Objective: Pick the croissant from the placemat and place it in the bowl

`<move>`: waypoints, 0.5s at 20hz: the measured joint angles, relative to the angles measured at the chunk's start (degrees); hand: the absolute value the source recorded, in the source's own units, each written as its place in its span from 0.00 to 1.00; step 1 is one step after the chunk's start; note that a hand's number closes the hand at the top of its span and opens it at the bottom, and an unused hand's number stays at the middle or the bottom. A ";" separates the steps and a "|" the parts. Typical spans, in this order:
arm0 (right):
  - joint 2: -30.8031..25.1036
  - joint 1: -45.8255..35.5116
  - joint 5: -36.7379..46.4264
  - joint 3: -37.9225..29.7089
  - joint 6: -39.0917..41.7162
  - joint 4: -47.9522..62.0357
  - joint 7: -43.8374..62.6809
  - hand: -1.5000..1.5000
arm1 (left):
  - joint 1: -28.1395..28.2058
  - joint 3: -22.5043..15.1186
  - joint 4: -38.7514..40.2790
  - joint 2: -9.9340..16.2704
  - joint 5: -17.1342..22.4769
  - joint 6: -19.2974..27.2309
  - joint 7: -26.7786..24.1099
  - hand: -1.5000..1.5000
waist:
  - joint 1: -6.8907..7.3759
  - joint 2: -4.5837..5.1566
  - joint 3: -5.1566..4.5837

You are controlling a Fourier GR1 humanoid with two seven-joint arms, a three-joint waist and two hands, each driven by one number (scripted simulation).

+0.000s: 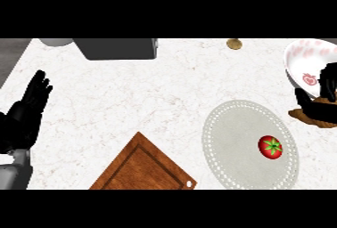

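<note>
Right hand [314, 99] curled round the croissant [314, 116] at the counter's right edge, just short of the bowl [304, 54] toward the far right corner. Left hand [30, 104] rested open at the left edge.

light: bright, even | shadows: faint | glare: slight on bowl [309, 55] | blur: soft

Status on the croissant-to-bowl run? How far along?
Done: the croissant is off the placemat, where only a tomato remains. In hand: the right hand is curled over the croissant at the view's right edge, just below the bowl. Left: move it over the bowl and release. The left hand rests open at the left edge.
</note>
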 measured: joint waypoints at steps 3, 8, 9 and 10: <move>-1.80 -0.59 -3.82 -6.00 1.36 -0.31 -0.45 1.00 | -0.05 0.22 0.82 -0.48 -0.45 -0.84 -0.94 0.50 | 0.33 0.13 -0.02; -4.88 -4.18 -7.18 -12.54 2.17 8.16 -4.21 1.00 | -0.30 0.21 0.56 -1.53 -1.61 -1.59 -0.67 0.50 | 1.07 0.33 -0.03; -5.31 -4.91 -7.77 -13.32 2.32 10.14 -5.15 1.00 | 0.03 0.33 0.47 -1.70 -1.90 -1.79 -1.07 0.50 | 1.15 0.35 -0.01; -5.36 -6.43 -7.59 -13.27 1.77 13.09 -5.99 1.00 | 0.03 0.21 0.06 -2.03 -2.09 -1.73 -0.77 0.50 | 1.35 0.39 -0.01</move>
